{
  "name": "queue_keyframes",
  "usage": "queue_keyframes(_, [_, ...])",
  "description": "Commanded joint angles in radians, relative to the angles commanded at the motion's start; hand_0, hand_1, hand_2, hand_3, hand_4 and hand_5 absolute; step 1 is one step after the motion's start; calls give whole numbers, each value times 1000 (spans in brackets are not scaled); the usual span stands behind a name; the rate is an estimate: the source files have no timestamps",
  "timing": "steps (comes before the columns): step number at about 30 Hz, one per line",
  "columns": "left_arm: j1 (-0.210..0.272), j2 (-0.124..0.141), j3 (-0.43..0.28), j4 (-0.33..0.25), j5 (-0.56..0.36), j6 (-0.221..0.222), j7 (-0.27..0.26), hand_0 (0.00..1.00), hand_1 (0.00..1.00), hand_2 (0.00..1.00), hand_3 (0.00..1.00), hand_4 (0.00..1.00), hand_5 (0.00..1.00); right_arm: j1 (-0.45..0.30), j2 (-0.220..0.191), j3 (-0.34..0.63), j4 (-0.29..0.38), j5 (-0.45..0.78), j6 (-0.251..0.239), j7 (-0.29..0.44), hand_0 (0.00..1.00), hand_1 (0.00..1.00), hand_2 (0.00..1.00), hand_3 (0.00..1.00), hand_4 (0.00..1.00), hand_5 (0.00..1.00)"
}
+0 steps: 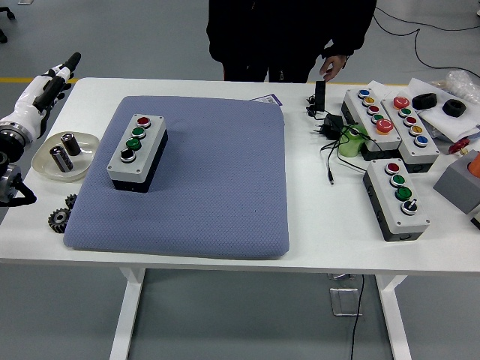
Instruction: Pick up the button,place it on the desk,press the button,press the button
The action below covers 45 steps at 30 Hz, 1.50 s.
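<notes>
The button box [138, 152] is sitting on the blue-grey mat [202, 180], toward the mat's left side, lying flat with its grey face up. Four controls are running down that face: red at the far end, two green ones in the middle, and a black-and-white knob nearest me. The mat is covering the middle of the white bench [315, 225].

Just left of the mat a clear dish [66, 156] is holding two dark cylinders, and two small black gears [61, 216] are lying on the bench by the mat's near-left corner.

My left hand [54, 81] is hanging at the picture's left edge, beyond the bench's far-left corner, well apart from the box and holding nothing; its dark fingers are stretching out loosely. My right hand is not showing.

Over on the right, three more button boxes are resting on the bench: one nearer me [397, 199] and two side by side farther back [388, 124], with black cables and a plug [330, 127] beside them. A person in dark clothing is standing at the far side, one hand [331, 67] touching the top of an upright black phone [320, 95].
</notes>
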<state>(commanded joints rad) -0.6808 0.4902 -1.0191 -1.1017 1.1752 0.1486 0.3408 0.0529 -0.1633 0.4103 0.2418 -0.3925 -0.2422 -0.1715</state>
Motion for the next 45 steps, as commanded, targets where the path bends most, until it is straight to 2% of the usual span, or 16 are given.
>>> queue_keyframes(2, [-3,-2,5,-6,26,-14,25,998,998,998,998,998,737,0,0,-1,0,1,0,0,785,756,765,611,230,179])
queue_keyframes(5, [-18,-9,25,-26,150,-71,129,998,998,998,998,998,737,-1,1,-1,-1,3,1,0,785,756,765,611,230,179])
queue_keyframes(6, [-26,-14,36,-35,195,-94,157,998,998,998,998,998,656,-1,1,-1,-1,4,1,0,785,756,765,611,229,177])
queue_keyframes(7, [-32,-18,44,-41,232,-105,176,998,998,998,998,998,656,-2,1,-1,-2,4,1,0,785,756,765,611,229,177])
queue_keyframes(10, [-50,-42,80,-68,369,-108,240,998,998,998,998,998,656,-5,3,4,-3,4,1,0,785,756,765,611,229,177])
queue_keyframes(14, [-63,-77,118,-68,531,-134,293,998,998,998,998,998,645,-8,3,1,-3,6,1,0,786,756,765,611,229,178])
queue_keyframes(18, [-75,-109,151,-47,658,-182,305,998,998,998,998,998,640,-10,3,-2,-3,7,0,1,785,756,765,611,229,177])
queue_keyframes(22, [-85,-134,175,-12,635,-191,305,998,998,998,998,998,640,-13,3,-4,-3,6,-1,1,785,756,765,611,229,177])
queue_keyframes(30, [-103,-183,195,46,592,-173,305,993,998,998,998,998,648,-13,2,-12,-3,3,-2,3,785,756,765,611,227,174])
queue_keyframes(35, [-118,-221,205,100,607,-145,305,993,998,998,998,998,648,-14,1,-7,-3,1,-3,5,785,756,765,611,227,174])
queue_keyframes(37, [-126,-236,209,126,613,-141,305,956,998,998,998,998,638,-14,0,-9,-4,0,-3,5,785,754,765,610,227,174])
queue_keyframes(41, [-139,-264,208,178,642,-148,305,956,998,998,998,998,638,-15,0,-6,-4,-2,-5,6,785,754,765,610,227,174])
queue_keyframes(42, [-143,-272,207,194,650,-152,305,911,998,998,998,998,578,-15,0,-6,-4,-2,-5,6,785,755,764,610,228,175])
queue_keyframes(45, [-149,-288,203,229,684,-154,305,911,998,998,998,998,578,-14,-1,-6,-5,-2,-5,6,785,755,764,610,228,175])
